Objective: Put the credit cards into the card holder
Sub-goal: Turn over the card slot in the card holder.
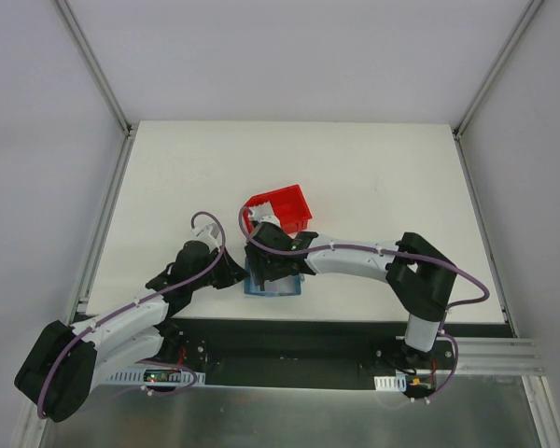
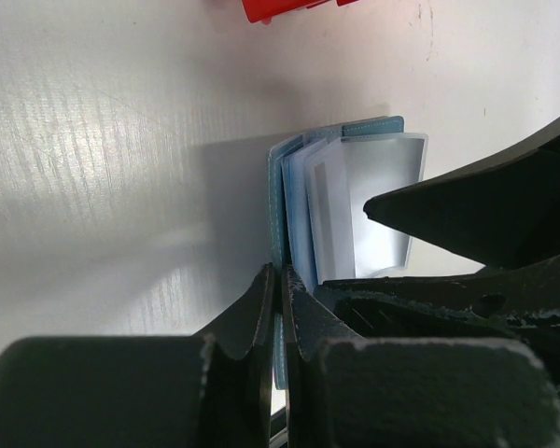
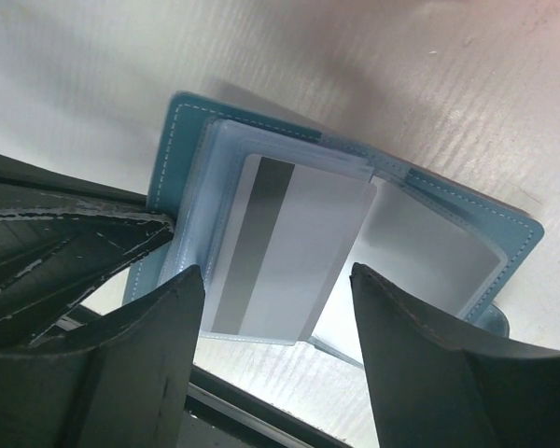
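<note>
Teal card holder point(image 1: 273, 286) lies open at the near edge of the tabletop point(image 1: 373, 177), about mid-width, just in front of the red bin point(image 1: 282, 207). Left tool point(image 2: 280, 280) is pinched flat on the cover's left edge, jaws all but closed, pinning it down. Right tool point(image 3: 275, 280) hangs over the open interior, jaws wide, gripping nothing. Between its fingers a pale credit card point(image 3: 299, 243) with a grey stripe rests on the clear sleeves point(image 3: 429, 252). One end looks tucked under a sleeve lip; how deep, cannot tell. Left wrist view shows further white layers stacked inside, cards or sleeves, not separable.

Handling, as judged: the card is light, stiff and slick, and lies flat on the plastic, so there is nothing to pinch from above. Better to push on its exposed short end, or nip the two long edges. Sleeves look thin and floppy, likely to buckle or lift with the card. Cover is soft and light and would probably slide without the left hold.
</note>
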`<action>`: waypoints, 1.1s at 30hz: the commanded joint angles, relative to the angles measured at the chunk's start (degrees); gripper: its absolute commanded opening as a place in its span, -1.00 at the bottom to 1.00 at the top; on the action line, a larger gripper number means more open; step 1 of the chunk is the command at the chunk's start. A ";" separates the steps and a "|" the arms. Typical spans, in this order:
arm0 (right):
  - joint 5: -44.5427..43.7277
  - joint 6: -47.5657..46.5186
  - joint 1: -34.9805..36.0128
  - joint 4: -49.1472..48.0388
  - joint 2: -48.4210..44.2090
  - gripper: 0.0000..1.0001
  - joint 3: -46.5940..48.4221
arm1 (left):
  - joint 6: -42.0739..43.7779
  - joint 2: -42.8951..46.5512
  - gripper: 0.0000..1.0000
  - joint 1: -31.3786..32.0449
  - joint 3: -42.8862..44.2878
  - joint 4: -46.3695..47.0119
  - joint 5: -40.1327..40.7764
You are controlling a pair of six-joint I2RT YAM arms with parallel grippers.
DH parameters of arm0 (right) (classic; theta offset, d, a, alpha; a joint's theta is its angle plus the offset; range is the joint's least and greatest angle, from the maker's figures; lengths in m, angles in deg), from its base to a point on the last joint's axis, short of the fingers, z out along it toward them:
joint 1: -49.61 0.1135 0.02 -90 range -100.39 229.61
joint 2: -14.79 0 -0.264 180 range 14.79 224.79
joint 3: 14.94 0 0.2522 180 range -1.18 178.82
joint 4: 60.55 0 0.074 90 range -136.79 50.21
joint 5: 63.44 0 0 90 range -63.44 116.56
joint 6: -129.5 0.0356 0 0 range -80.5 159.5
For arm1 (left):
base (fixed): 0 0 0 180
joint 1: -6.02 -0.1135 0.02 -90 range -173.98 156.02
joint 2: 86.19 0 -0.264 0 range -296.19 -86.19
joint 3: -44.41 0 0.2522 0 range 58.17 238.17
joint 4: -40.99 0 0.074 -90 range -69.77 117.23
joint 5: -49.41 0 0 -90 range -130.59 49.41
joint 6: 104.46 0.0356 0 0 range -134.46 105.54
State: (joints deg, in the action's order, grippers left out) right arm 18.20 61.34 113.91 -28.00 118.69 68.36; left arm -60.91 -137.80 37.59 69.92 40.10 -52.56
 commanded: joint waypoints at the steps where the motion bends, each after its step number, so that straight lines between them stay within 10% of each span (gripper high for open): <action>1: -2.89 -0.66 0.39 2.83 -0.80 0.32 1.65 | 1.02 0.64 -1.00 0.68 0.82 0.85 -0.69; 33: -13.26 -0.49 0.48 12.85 -6.25 0.21 0.87 | 1.54 -0.59 -1.00 0.68 0.03 0.85 0.36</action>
State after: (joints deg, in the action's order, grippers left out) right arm 8.67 61.10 114.50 -19.63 115.43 69.25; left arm -60.85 -138.31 37.59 69.92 40.18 -52.52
